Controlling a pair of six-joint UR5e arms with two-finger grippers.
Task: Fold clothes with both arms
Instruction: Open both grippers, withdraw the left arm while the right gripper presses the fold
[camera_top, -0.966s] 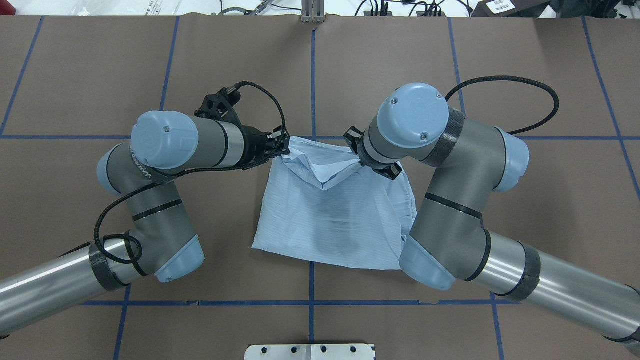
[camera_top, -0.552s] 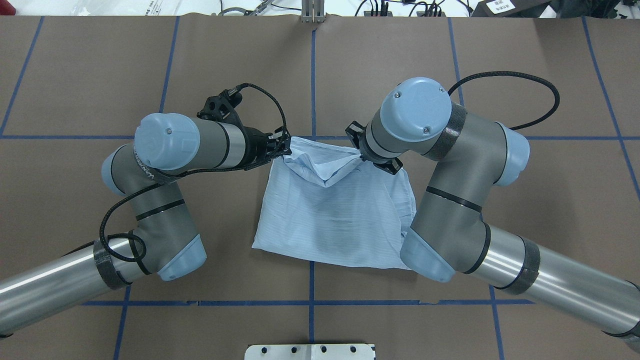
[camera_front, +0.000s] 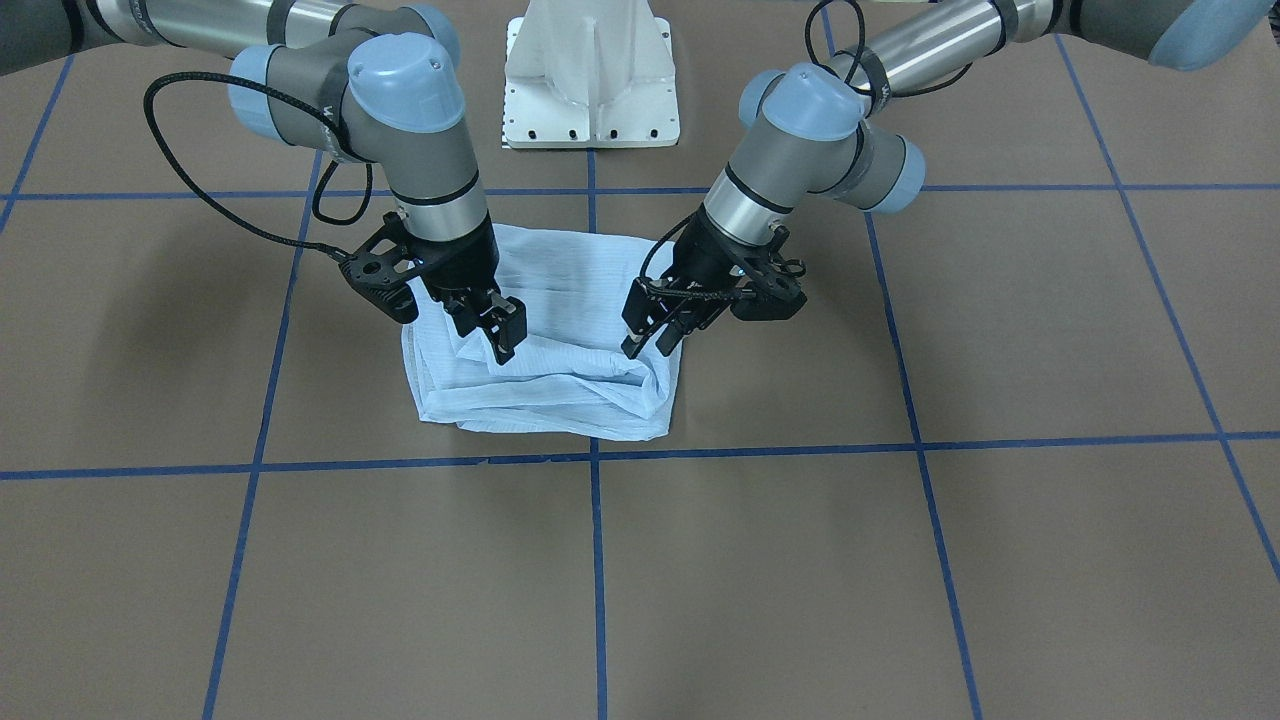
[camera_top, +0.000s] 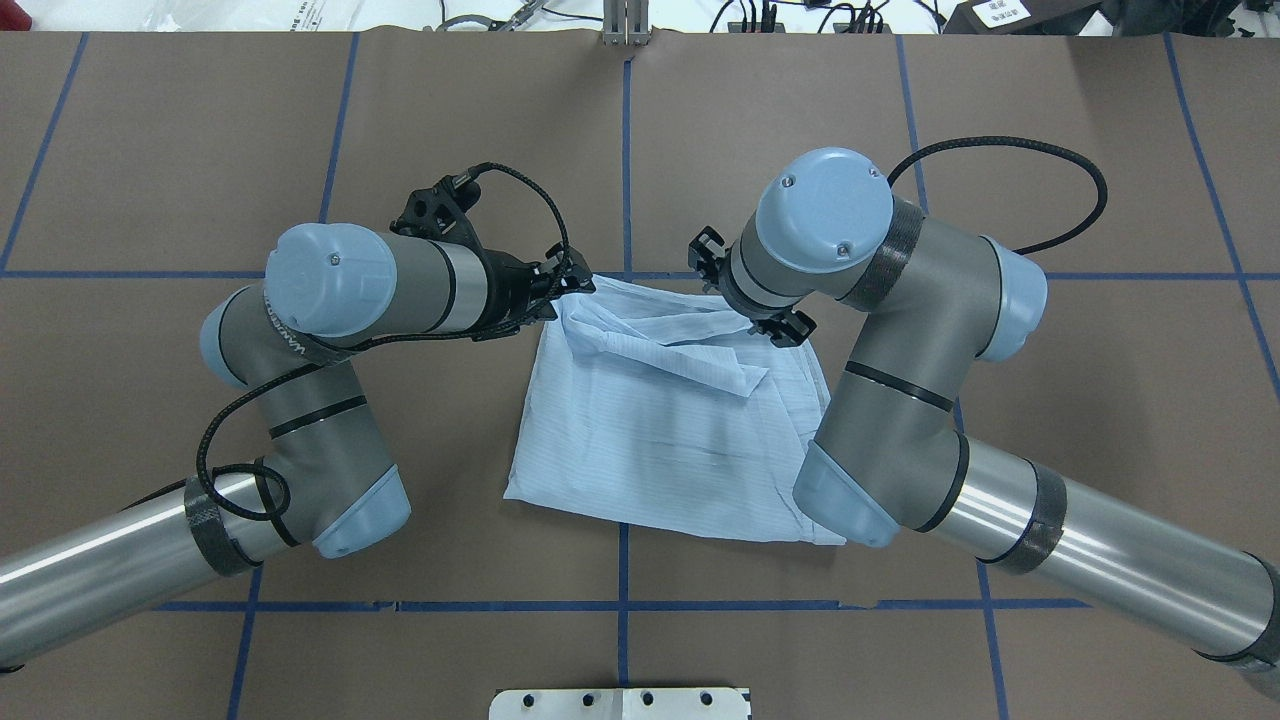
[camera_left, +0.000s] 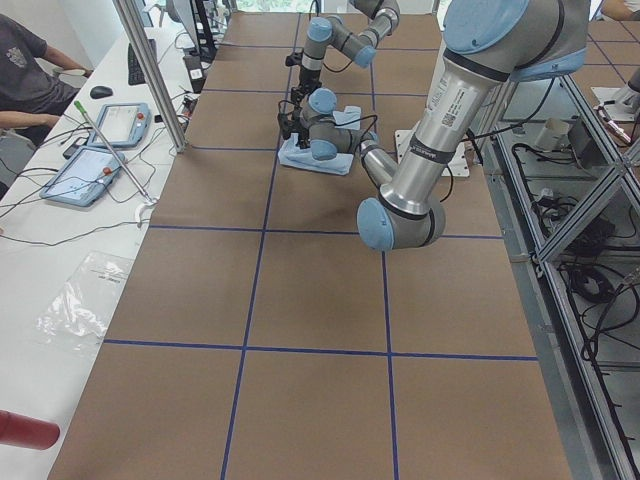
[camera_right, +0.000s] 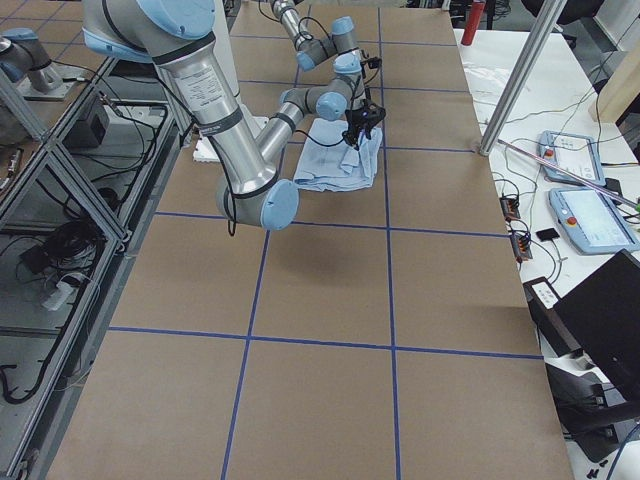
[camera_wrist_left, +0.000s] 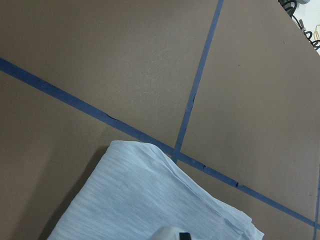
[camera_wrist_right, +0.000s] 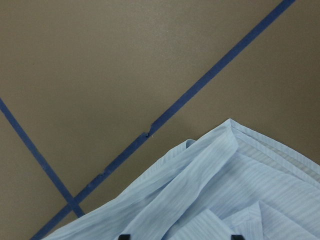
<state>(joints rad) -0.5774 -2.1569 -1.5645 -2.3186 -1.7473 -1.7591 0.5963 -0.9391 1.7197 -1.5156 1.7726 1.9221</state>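
On left arm (camera_top: 400, 287), illegible white lettering (camera_top: 284, 330)

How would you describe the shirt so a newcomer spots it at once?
Start at the brown table with its blue tape grid, and find the middle, between the left arm and the right arm. The shirt lies there, folded into a rough square. It is the only cloth: pale blue like the arms' joint caps, but soft, wrinkled and finely striped.

White lettering on the left arm (camera_top: 310, 400) is unreadable.
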